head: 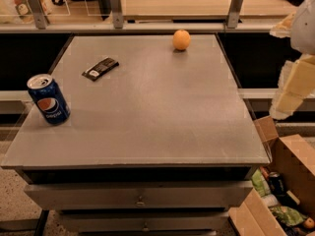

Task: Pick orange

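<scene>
The orange (181,40) is a small round fruit near the far edge of the grey table (147,122), right of centre. My gripper (290,95) shows as cream-coloured parts at the right edge of the camera view. It hangs beyond the table's right side, well to the right of the orange and nearer to me. It holds nothing that I can see.
A blue Pepsi can (48,100) stands upright near the table's left edge. A flat dark wrapper (100,68) lies left of centre. An open cardboard box (285,191) with bottles and packets sits on the floor at the lower right. A railing runs behind the table.
</scene>
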Robot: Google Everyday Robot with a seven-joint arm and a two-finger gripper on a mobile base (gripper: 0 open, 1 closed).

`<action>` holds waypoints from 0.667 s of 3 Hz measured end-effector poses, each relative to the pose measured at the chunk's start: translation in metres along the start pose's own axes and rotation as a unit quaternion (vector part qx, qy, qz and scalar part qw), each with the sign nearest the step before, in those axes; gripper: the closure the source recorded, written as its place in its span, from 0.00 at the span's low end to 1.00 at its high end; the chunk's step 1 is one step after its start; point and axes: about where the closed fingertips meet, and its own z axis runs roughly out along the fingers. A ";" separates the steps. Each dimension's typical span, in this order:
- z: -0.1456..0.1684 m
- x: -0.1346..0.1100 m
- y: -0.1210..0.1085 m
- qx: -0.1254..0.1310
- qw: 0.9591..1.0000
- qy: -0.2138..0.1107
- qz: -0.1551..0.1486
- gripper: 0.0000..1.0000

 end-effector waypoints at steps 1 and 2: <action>0.001 0.001 -0.031 0.016 1.000 -0.008 -0.009 0.00; -0.003 0.004 -0.066 0.038 0.999 -0.014 -0.015 0.00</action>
